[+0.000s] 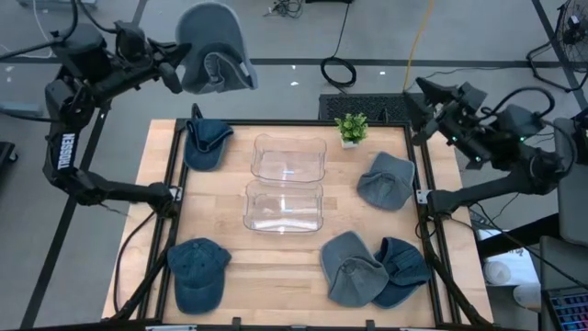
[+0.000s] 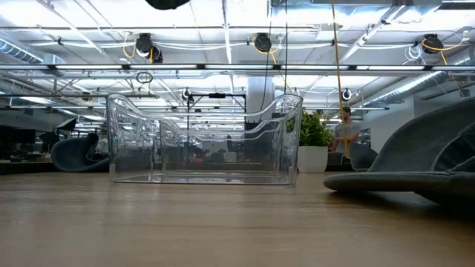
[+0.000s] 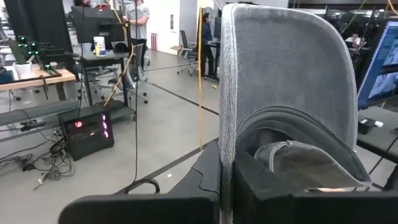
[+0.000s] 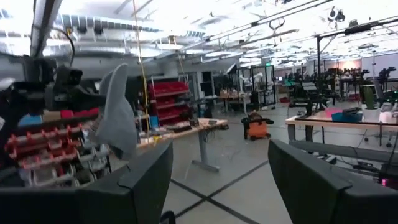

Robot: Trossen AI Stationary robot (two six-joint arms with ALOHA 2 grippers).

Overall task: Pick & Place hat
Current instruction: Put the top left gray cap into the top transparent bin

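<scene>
Grey hat (image 1: pixel 214 46) pinched in left end effector (image 1: pixel 180 69), right end effector (image 1: pixel 415 103) released, no legible labels

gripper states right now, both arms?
Left gripper: shut on the grey hat, held up beyond the table's far-left corner.
Right gripper: open, holding nothing, raised off the table's far-right corner.

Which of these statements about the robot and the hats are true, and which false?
1. The left gripper holds a grey hat in the air. True.
2. The right gripper holds a hat too. False: its jaws are open and empty.
3. Both clear bins hold hats. False: both are empty.
4. Five hats lie on the table. True.
5. A small potted plant stands at the table's far edge. True.
</scene>
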